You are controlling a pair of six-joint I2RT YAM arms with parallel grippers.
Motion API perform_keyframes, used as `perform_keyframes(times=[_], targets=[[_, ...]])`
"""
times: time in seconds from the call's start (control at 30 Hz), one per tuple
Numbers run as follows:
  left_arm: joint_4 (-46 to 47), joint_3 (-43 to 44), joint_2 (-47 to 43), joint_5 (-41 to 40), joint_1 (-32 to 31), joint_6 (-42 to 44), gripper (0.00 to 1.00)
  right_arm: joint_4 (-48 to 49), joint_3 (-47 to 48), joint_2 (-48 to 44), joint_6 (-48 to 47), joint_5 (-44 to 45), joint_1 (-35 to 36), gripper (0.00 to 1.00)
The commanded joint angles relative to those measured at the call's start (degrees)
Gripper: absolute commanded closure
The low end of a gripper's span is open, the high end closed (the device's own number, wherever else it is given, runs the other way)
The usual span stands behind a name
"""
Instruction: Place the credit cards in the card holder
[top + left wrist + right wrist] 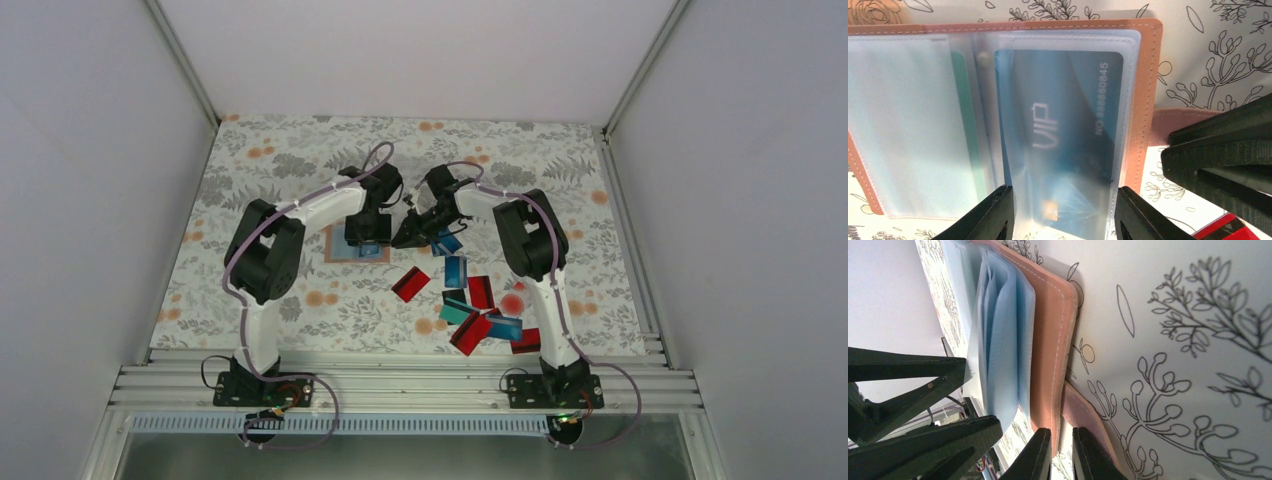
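Observation:
The tan card holder (1143,100) lies open on the flowered cloth, its clear plastic sleeves fanned out (1003,340). A blue credit card (1063,115) printed VIP sits inside the right-hand sleeve, with its chip end also under the clear plastic. My left gripper (1064,192) straddles that end, one finger against each long edge of the card. My right gripper (1062,431) is nearly shut, its fingertips at the holder's cover edge (1055,390) beside its pink flap. From above, both grippers (368,235) (408,238) meet over the holder (332,255).
Several loose red, blue and teal cards lie in front of the right arm, among them a red one (410,283), a blue one (455,270) and a teal one (457,312). The right gripper's black fingers (1218,160) crowd the holder's right side.

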Motion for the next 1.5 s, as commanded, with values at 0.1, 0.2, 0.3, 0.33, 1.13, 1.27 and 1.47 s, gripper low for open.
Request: perform_keyframes(times=[0.1, 0.2, 0.3, 0.33, 1.13, 1.27, 1.47], targets=[[1.28, -2.89, -4.19, 0.72, 2.03, -0.60, 0.50, -1.92, -1.22, 1.78, -0.61, 2.60, -0.55, 0.89], [1.45, -3.42, -5.03, 0.33, 2.86, -0.74, 0.50, -1.90, -1.18, 1.85, -0.46, 2.64, -0.58, 0.89], [1.70, -3.83, -6.34, 0.23, 3.74, -0.78, 0.50, -1.95, -1.14, 1.94, -0.47, 2.70, -0.56, 0.89], [1.77, -4.11, -6.68, 0.33, 4.11, -0.78, 0.50, -2.00, -1.14, 1.99, -0.51, 2.75, -0.52, 0.89], [10.20, -19.12, -20.36, 3.78, 15.52, 0.65, 0.39, -4.44, 0.82, 1.22, 0.71, 5.22, -0.54, 0.89], [14.87, -18.10, -20.09, 10.52, 14.82, 5.42, 0.37, -3.81, 0.97, -0.60, 1.63, 5.71, -0.51, 0.88], [14.01, -14.42, -12.07, 11.33, 13.48, 10.92, 0.37, -3.69, 2.36, -3.05, 2.40, 5.50, -0.52, 0.82]])
